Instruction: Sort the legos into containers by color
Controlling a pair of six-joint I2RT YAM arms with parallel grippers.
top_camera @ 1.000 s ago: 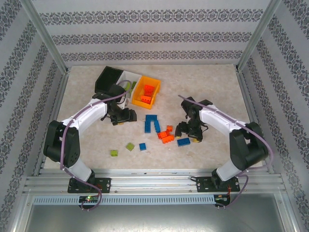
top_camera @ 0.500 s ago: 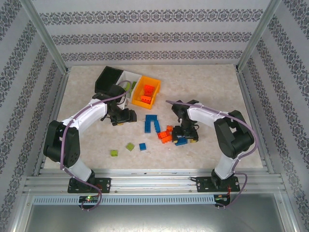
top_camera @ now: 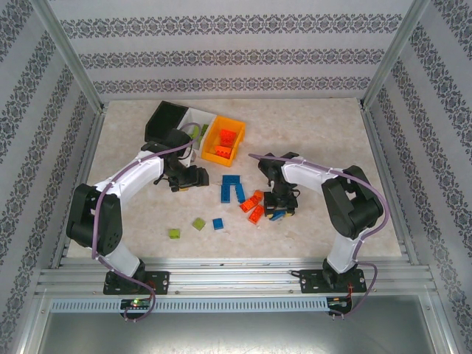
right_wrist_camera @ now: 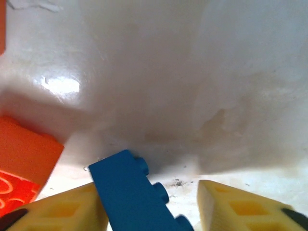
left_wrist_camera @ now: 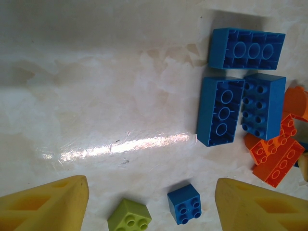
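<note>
**Blue brick lies skewed between the right pincer's pads**

Blue is the colour in hand. In the right wrist view, a blue brick (right_wrist_camera: pixel 127 190) sits on the tabletop (right_wrist_camera: pixel 202 72) inside the right pincer (right_wrist_camera: pixel 147 185). The pincer stands half-narrowed around the brick but has not clamped it. The brick leans on the 9 o'clock pad (right_wrist_camera: pixel 62 209), and bare tabletop shows between it and the 3 o'clock pad (right_wrist_camera: pixel 240 207).

The brick's long axis runs from about 10 o'clock to 4 o'clock, across the closing line rather than square to it. The squeeze will probably twist the brick before it seats. An orange brick (right_wrist_camera: pixel 24 163) lies just beside it at 9 o'clock and could get nudged.

From above, the left pincer (top_camera: pixel 190 177) hangs wide and empty, well apart at roughly 9 o'clock from the blue brick. The right arm is clearly the nearer one.

The containers (top_camera: pixel 193 127) lie toward 10 o'clock from the blue brick. The black bin (top_camera: pixel 166 118) looks like the likely home for blue, since orange bricks sit in the orange-yellow bin (top_camera: pixel 214 156).
</note>
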